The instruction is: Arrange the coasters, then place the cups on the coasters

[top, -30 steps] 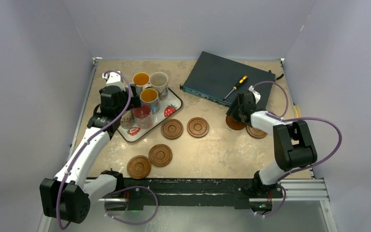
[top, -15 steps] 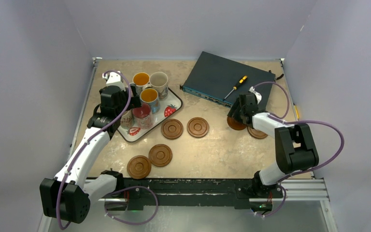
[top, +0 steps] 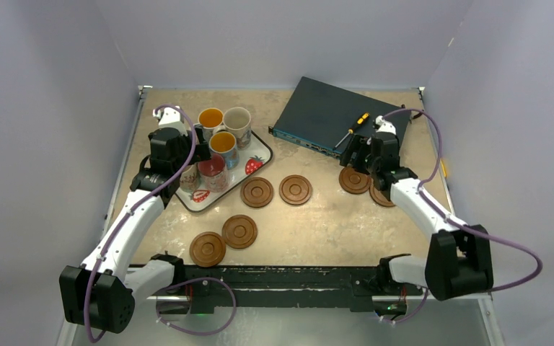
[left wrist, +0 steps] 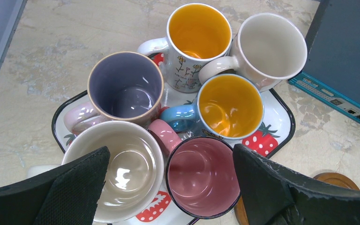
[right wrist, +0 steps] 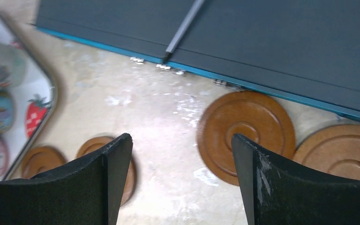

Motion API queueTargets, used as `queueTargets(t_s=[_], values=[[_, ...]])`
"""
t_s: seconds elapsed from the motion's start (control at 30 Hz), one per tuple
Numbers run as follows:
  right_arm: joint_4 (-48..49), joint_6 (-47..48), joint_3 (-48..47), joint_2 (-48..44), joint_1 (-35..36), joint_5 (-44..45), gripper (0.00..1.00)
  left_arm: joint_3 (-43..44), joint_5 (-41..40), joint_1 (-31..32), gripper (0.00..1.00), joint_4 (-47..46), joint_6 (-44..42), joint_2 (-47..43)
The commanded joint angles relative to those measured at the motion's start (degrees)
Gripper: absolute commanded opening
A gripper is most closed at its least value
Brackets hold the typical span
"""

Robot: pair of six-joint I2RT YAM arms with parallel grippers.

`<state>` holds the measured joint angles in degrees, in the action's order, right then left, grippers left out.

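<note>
Several brown coasters lie flat on the table: two in the middle (top: 257, 192) (top: 295, 189), two near the front (top: 239, 231) (top: 208, 249), two at the right (top: 354, 180) (top: 384, 194). Several cups stand packed on the strawberry tray (top: 263, 149): pink (left wrist: 201, 180), cream (left wrist: 122, 168), purple-lined (left wrist: 125, 84), blue with orange inside (left wrist: 229, 105). My left gripper (left wrist: 171, 150) hangs open above the pink and cream cups, holding nothing. My right gripper (right wrist: 182, 137) is open and empty above the table, just left of a right-hand coaster (right wrist: 225, 119).
A dark blue flat box (top: 332, 115) with a yellow-and-black screwdriver (top: 352, 130) on top lies at the back right, close behind the right-hand coasters. The tray sits at the back left. Walls enclose the table on three sides.
My right gripper has opened wider and lifted away from the coaster, which now lies flat on the table; the right arm has swung its elbow outward. The left arm has not moved.
</note>
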<state>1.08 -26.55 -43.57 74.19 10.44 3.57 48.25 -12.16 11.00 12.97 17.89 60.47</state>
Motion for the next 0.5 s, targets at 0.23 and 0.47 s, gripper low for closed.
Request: queueTargets(t_s=[0.23,0.47], values=[[6.4,-1.4,1.4,-4.4,14.3,-9.9,0.81,1.6,1.8,0.2,0.98,-1.6,-0.8,-0.5],[11.1,-3.2,-2.8,6.8,21.6,-11.4,0.83,0.7,1.7,0.2,0.98,-2.3,-0.9,-1.1]])
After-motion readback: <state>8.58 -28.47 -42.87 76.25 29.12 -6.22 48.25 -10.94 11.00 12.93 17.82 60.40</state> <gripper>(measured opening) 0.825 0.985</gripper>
